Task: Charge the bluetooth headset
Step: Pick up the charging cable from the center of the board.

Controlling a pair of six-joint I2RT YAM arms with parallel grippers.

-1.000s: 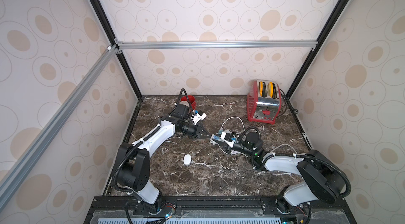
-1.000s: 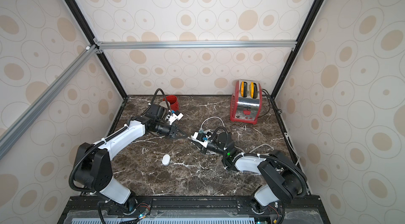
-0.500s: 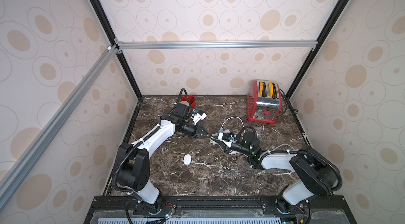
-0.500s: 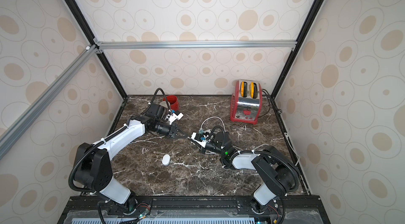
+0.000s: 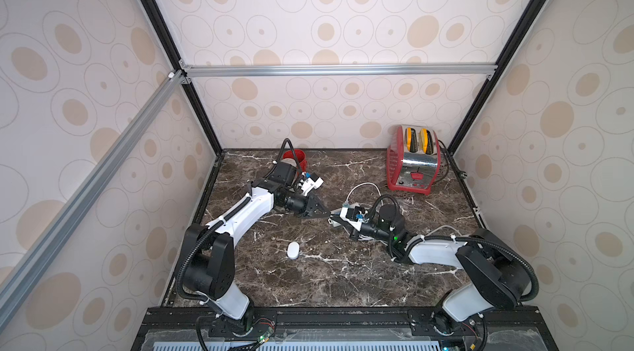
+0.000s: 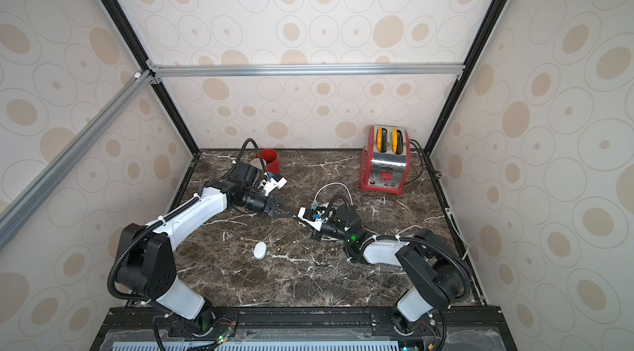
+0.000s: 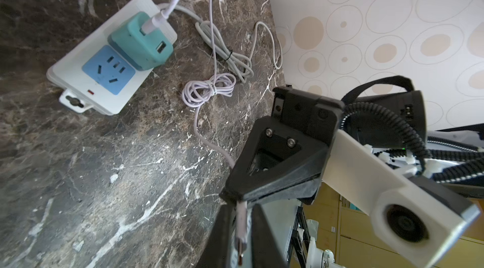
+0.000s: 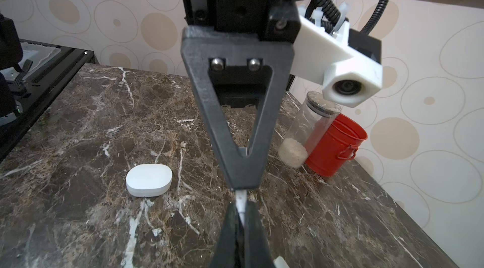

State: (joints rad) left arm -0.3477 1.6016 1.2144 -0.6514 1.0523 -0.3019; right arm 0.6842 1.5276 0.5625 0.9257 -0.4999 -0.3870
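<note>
The bluetooth headset [image 5: 293, 250] [image 6: 259, 250], a small white oval case, lies alone on the marble toward the front; it also shows in the right wrist view [image 8: 148, 180]. My two grippers meet tip to tip at mid-table. The right gripper [image 8: 242, 224] [image 5: 334, 220] is shut on the white plug end [image 8: 241, 201] of the charging cable [image 7: 209, 88]. The left gripper [image 7: 241, 238] [image 5: 326, 212] stands open, the plug [image 7: 241, 224] between its fingers with a gap on each side. The cable runs back to a teal charger [image 7: 141, 41] in the white power strip [image 7: 78, 75].
A red toaster [image 5: 413, 160] stands at the back right. A red can [image 5: 295, 157] and a clear jar [image 8: 306, 135] with white grains stand at the back left. Loose coils of cable [image 7: 235, 62] lie beside the power strip. Walls close in three sides.
The right gripper has closed on the cable's plug end and edged toward the left gripper. The left gripper's jaws, shut on the plug before, have come apart.
</note>
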